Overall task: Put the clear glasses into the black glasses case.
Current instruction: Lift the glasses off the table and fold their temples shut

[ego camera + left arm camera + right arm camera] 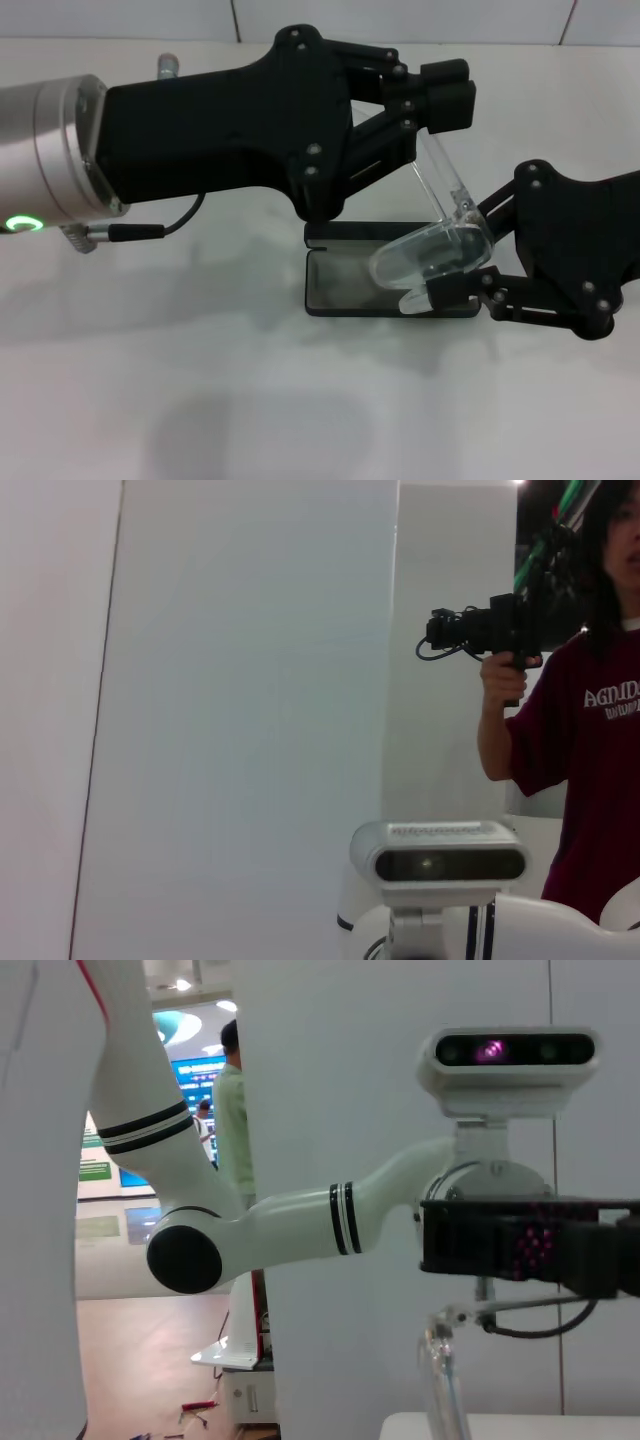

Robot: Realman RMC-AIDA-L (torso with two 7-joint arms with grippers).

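Observation:
The black glasses case [338,282] lies open on the white table, grey lining up, its lid along the far side. The clear glasses [425,258] hang tilted over the case's right half. My right gripper [465,250] comes in from the right and is shut on the lens end. One clear temple arm [445,175] sticks up from the lens; its tip [438,1345] also shows in the right wrist view. My left gripper [455,90] hovers above that arm with its fingers together. In the right wrist view a small gap separates the left gripper [520,1245] from the clear arm.
The left arm's body [230,120] spans the upper left of the head view and hides the table behind it. White walls stand at the back. The left wrist view shows only the robot's head camera [440,860] and a person filming [590,730].

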